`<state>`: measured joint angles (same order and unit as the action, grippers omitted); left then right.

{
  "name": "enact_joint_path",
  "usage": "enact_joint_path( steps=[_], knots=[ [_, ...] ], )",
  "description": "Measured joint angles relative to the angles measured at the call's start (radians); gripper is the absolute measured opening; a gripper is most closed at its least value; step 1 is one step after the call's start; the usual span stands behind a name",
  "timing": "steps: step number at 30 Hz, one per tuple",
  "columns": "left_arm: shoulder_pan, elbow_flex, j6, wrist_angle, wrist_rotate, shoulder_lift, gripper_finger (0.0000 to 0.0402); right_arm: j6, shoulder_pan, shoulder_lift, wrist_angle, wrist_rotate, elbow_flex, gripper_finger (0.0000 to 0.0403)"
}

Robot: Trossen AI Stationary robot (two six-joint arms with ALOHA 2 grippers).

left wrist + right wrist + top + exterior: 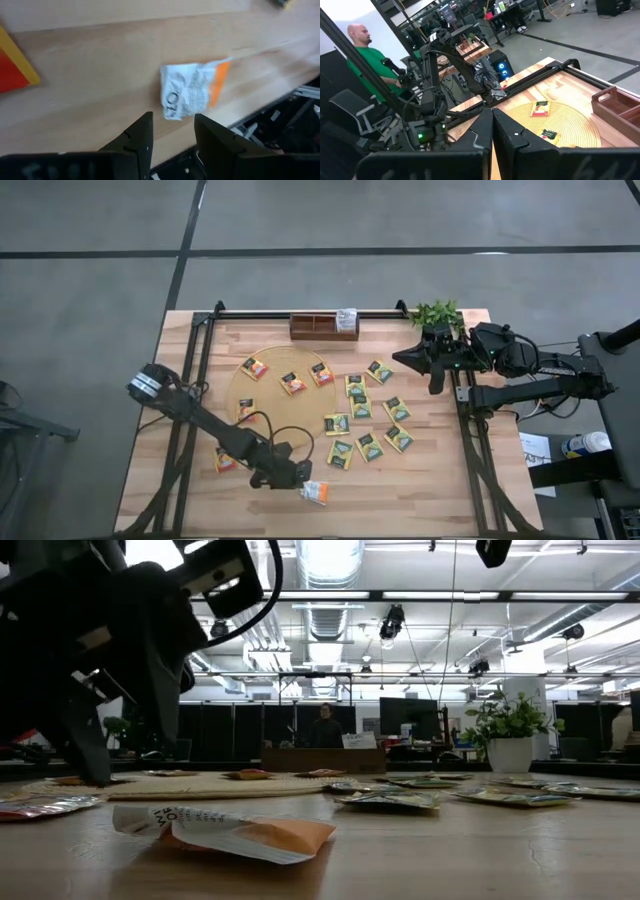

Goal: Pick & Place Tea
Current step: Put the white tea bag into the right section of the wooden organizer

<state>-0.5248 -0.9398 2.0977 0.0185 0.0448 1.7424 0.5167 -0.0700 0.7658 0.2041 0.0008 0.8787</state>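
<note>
Here, the left gripper (172,132) hovers with fingers parted, holding nothing, above a crumpled white-and-orange tea sachet (194,90) lying flat, orange end away from it.

Four views, one tabletop (440,480).
High looks straight down; low sits level at the near edge, facing far; both share the crumpled sachet (316,493) the left wrist sees close.

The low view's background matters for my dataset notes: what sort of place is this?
Probably an open-plan robotics lab or workshop: exposed ceiling ducts, a monitor on desks behind the table, and a seated person.
</note>
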Motion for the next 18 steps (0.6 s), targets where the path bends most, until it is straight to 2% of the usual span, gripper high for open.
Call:
enact_joint_path(
  steps=[10,18],
  knots=[
    [0.003,-0.011,0.026,-0.114,0.022,0.088,0.0137,-0.023,0.0,0.0,0.0,0.0,0.0,0.0009],
    [0.007,-0.058,0.016,-0.125,0.069,0.155,0.0131,-0.023,0.0,0.0,0.001,0.0,0.0,0.0009]
  ],
)
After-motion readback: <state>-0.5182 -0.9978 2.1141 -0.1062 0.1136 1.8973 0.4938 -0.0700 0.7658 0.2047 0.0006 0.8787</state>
